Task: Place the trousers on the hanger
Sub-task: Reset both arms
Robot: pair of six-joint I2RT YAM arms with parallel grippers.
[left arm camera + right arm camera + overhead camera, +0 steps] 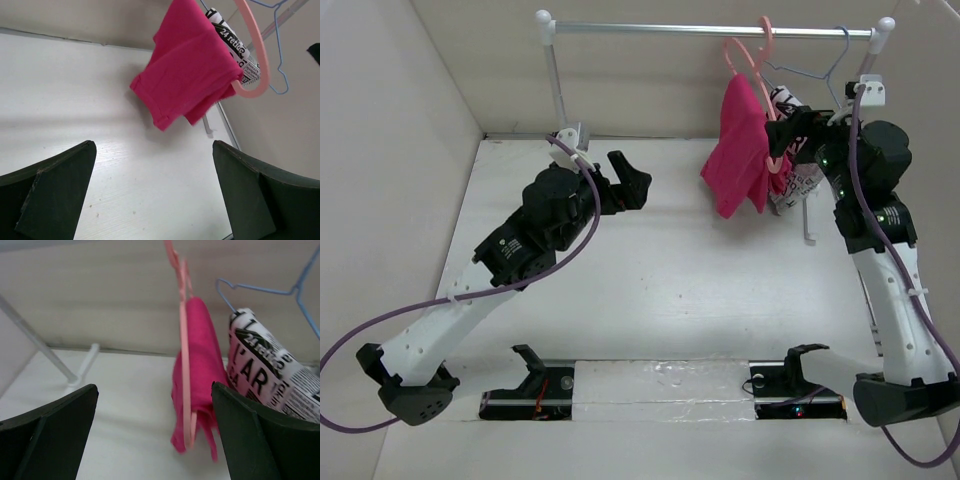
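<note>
The magenta trousers (740,155) hang folded over the salmon-pink hanger (756,70), whose hook is on the rail (710,31). They also show in the left wrist view (187,62) with the hanger (257,55), and in the right wrist view (202,370) with the hanger (186,375). My right gripper (798,135) is open just right of the hanger, holding nothing; in its own view the gripper (155,435) frames the hanging trousers. My left gripper (628,180) is open and empty over the table, well left of the trousers (152,195).
A white garment with black lettering (798,180) hangs on a thin light-blue wire hanger (825,70) right of the trousers, also in the right wrist view (272,375). The rack's white posts (552,80) stand at the back. Walls enclose the white table (620,290).
</note>
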